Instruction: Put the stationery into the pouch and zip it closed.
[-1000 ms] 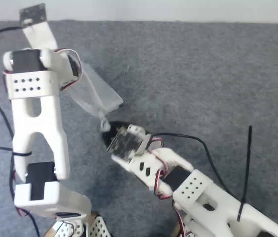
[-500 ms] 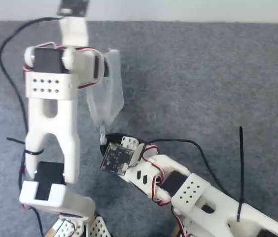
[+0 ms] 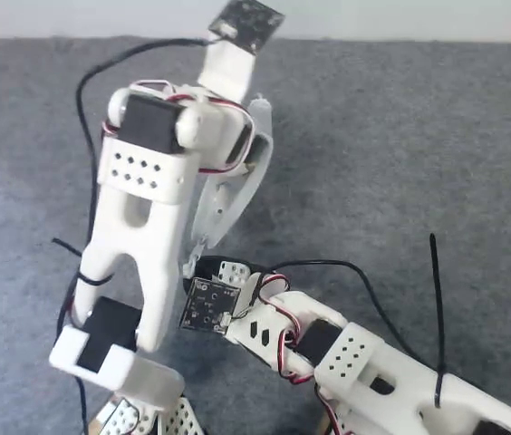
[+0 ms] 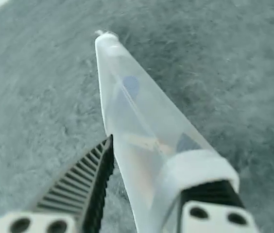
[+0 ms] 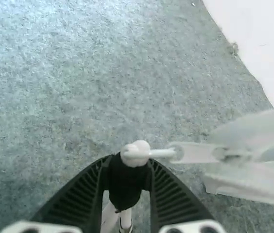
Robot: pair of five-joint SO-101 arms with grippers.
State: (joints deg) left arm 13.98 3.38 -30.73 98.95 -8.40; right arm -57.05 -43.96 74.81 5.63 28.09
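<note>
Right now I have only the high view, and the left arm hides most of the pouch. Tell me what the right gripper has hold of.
Observer: In its wrist view the right gripper is shut on the zip pull, a black toggle with a white knob, linked to the pouch.
Operator: Now give me the left gripper's hold.
Observer: The left gripper is part open, with one finger inside the mouth of the pouch, which juts out beyond it.
Operator: Report the contents.
Observer: Dark and orange shapes show through its clear wall, too blurred to name.
</note>
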